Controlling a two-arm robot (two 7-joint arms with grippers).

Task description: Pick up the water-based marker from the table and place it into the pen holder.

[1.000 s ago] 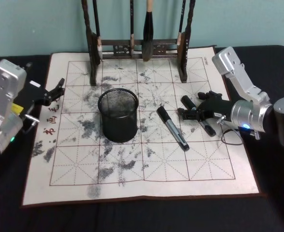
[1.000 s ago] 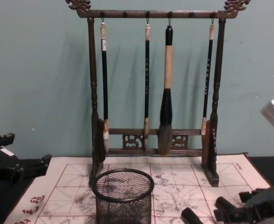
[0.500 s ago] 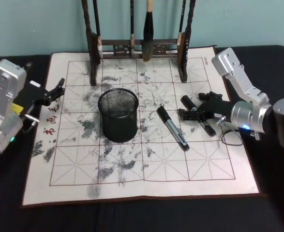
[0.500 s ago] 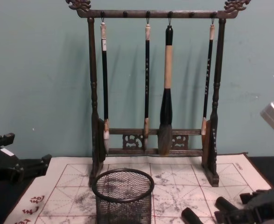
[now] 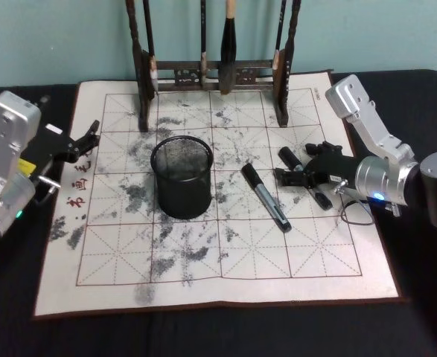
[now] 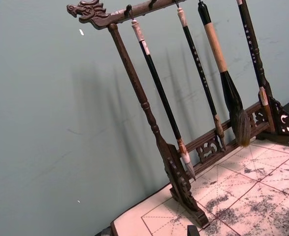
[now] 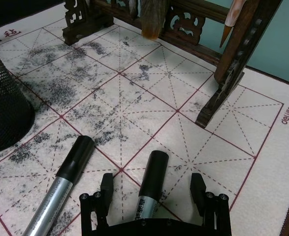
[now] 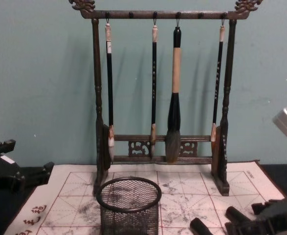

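The right gripper [image 5: 294, 163] is seen low over the right half of the cream, ink-stained mat [image 5: 203, 268], which is spread on the dark table [image 5: 203, 335]; its claw is held wide, and the marker [image 7: 153, 173] is straddled by it, with one of the fingers [image 7: 106, 187] on each side and a gap left on both, so that nothing is gripped; the marker is laid flat on the mat, its black cap pointed toward the right foot of the brush rack [image 5: 211, 74] and its barrel run back under the gripper's body; a second marker [image 5: 265, 196], silver-barrelled and black-capped, is laid flat just beside it on the side toward the pen holder [image 5: 181, 195], outside the claw and not touched by it; the pen holder, a black mesh cup, is stood upright on the mat to the left of both markers, near the second one but apart from it, and in front of the rack's left post; the rack is set along the mat's far edge, and four brushes [image 8: 174, 112] are hung from its top bar, the thickest being third from the left in the chest view; the left gripper [image 5: 90, 137] is parked at the mat's left edge, beside some red characters printed there and well apart from the pen holder; whether it is wide or narrow cannot be told.
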